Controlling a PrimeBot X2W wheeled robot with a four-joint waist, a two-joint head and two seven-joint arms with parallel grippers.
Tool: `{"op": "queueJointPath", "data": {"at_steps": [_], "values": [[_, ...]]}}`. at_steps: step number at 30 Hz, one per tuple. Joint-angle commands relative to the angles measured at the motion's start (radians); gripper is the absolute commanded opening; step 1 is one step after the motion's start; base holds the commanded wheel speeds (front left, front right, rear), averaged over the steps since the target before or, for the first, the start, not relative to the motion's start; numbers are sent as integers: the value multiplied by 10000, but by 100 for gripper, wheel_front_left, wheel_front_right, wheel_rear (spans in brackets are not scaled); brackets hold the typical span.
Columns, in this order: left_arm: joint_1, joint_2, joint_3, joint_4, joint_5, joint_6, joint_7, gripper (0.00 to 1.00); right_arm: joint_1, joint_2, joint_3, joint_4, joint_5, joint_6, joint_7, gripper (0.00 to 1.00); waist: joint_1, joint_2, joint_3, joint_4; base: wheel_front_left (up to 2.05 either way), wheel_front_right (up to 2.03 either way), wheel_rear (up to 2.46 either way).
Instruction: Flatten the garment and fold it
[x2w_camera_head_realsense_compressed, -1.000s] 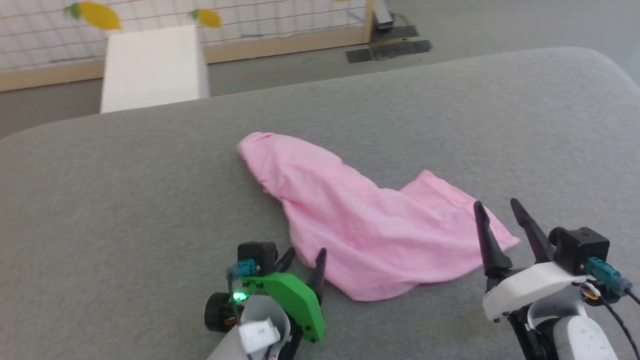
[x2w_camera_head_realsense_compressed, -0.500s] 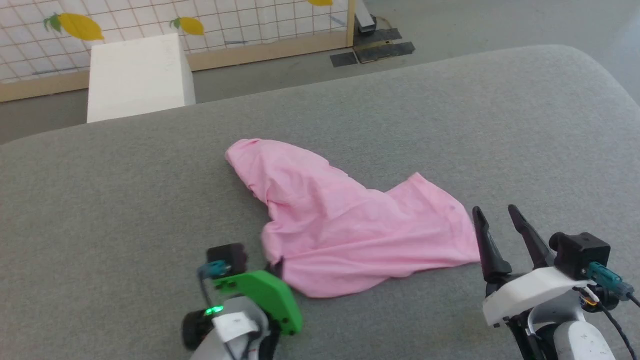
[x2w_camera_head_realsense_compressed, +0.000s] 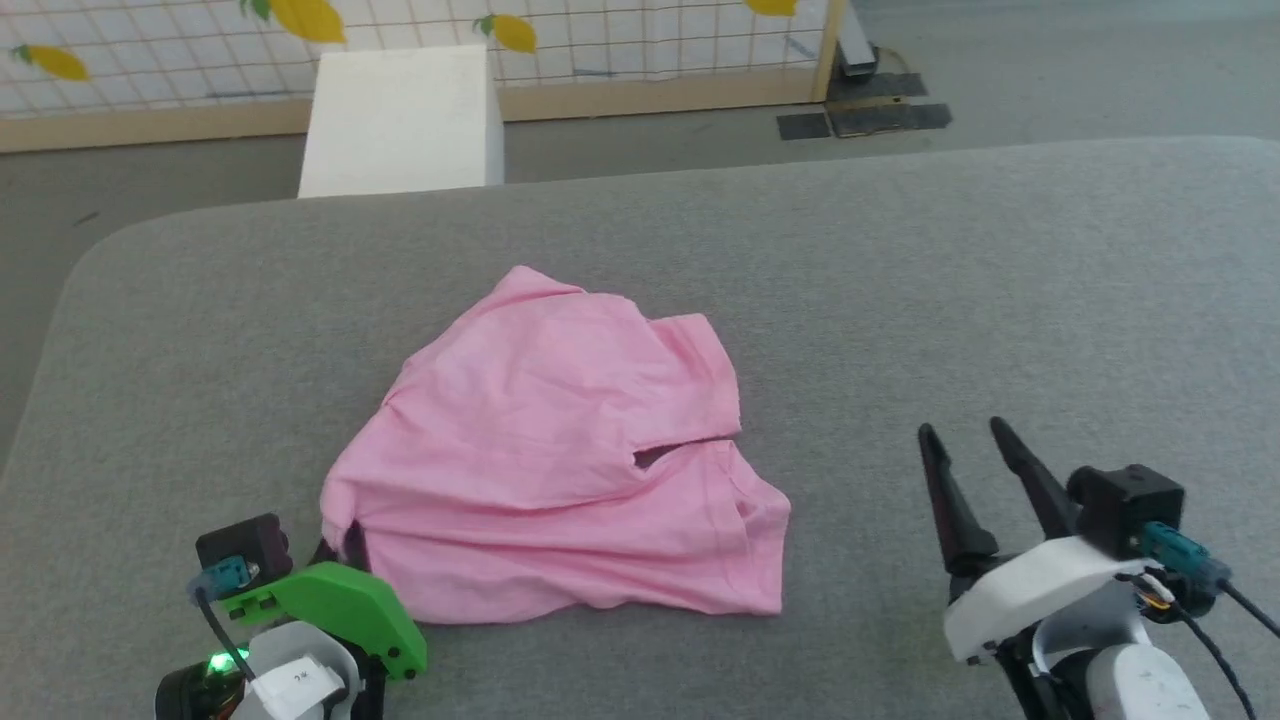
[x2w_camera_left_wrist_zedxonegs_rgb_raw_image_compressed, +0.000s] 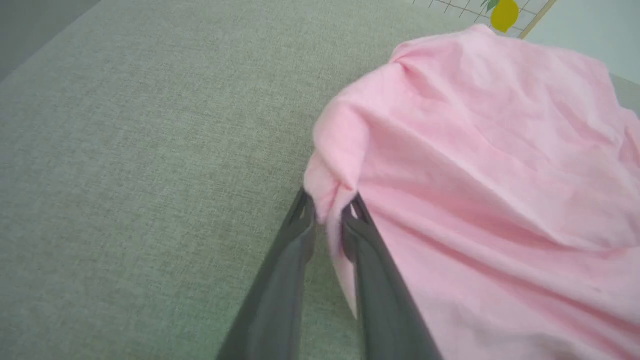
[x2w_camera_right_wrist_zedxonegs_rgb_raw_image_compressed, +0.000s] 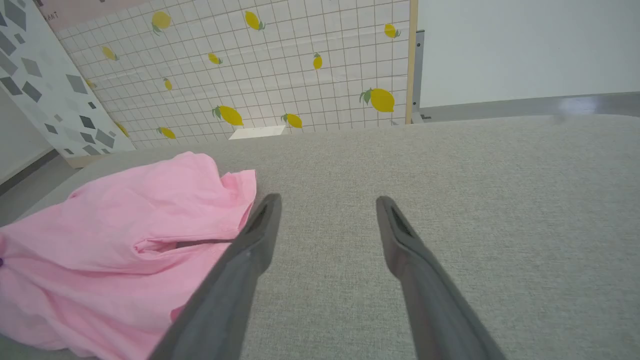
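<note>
The pink garment (x2w_camera_head_realsense_compressed: 560, 460) lies crumpled on the grey padded table (x2w_camera_head_realsense_compressed: 900, 300), left of centre in the head view. My left gripper (x2w_camera_head_realsense_compressed: 338, 540) sits at the cloth's near left corner, shut on a pinched fold of the garment (x2w_camera_left_wrist_zedxonegs_rgb_raw_image_compressed: 335, 195); the left wrist view shows cloth bunched between the two dark fingers (x2w_camera_left_wrist_zedxonegs_rgb_raw_image_compressed: 295, 240). The right gripper (x2w_camera_head_realsense_compressed: 965, 440) stands open to the right of the garment, apart from it, with nothing between its fingers (x2w_camera_right_wrist_zedxonegs_rgb_raw_image_compressed: 260, 225). The garment (x2w_camera_right_wrist_zedxonegs_rgb_raw_image_compressed: 125, 240) spreads left of that gripper in the right wrist view.
The table's rounded far left corner (x2w_camera_head_realsense_compressed: 110, 250) is near. Beyond the far edge stand a white box (x2w_camera_head_realsense_compressed: 400, 120) on the floor and a tiled wall panel with lemon prints (x2w_camera_head_realsense_compressed: 600, 30).
The left gripper has shut on the garment's near left edge and dragged it to the left, bunching the long cloth into a wider heap. The head camera has also shifted. The right gripper stays open.
</note>
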Motion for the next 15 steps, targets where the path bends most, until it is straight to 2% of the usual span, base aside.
{"op": "queueJointPath", "data": {"at_steps": [1,5,8,12,15], "values": [[115,6,61,-162,31,2,-140,100,-83,3,158,-16,-141,-13,74,100,0,0,160,363,0,0,0],[246,-195,-8,-593,3,-246,-679,100,-398,3,747,131,-458,-13,528,100,0,0,263,718,0,0,0],[277,-352,16,-795,201,-433,-1664,100,-803,-6,1157,440,-742,-13,1102,100,0,0,352,1042,0,0,0],[187,-625,80,-830,568,-742,-2934,100,-1495,-208,1652,1175,-814,-13,2211,100,0,0,503,1518,0,0,0],[-21,-888,151,-880,1046,-985,-3196,100,-1976,-368,1885,1861,-574,-13,3203,100,0,0,679,1895,0,0,0]]}}
